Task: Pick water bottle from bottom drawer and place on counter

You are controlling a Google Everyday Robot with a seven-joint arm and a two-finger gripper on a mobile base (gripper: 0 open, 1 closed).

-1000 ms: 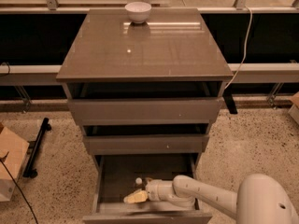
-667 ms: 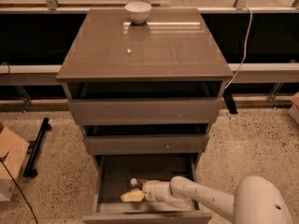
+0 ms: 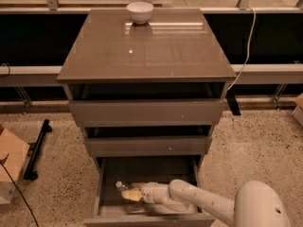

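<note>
1. Drawer: the bottom drawer (image 3: pixel 156 170) stands pulled out, further than the two drawers above it. Access to its inside is done.
2. Bottle: the water bottle (image 3: pixel 121 187) lies inside the drawer, at the front left, with its white cap toward the left wall. It has not been lifted out.
3. Gripper: the gripper (image 3: pixel 134 195) is down inside the drawer, against the right side of the bottle. The arm (image 3: pixel 203 205) reaches in from the lower right.
4. Gripper state: cannot tell. The view does not show whether the gripper is closed on the bottle or only beside it.
5. Counter: the counter (image 3: pixel 151 56) carries only a white bowl (image 3: pixel 140 12) at its rear edge. No bottle is on it.
6. Remaining, as judged: confirm the grasp, lift the bottle clear of the drawer, carry it up past the upper drawers, and set it on the counter. The task appears to be in its early half.
7. Change from the earlier frames: the gripper now sits further left in the drawer and slightly further back. The bottle cap has also shifted left. Cabinet, drawers and bowl are unchanged.
</note>
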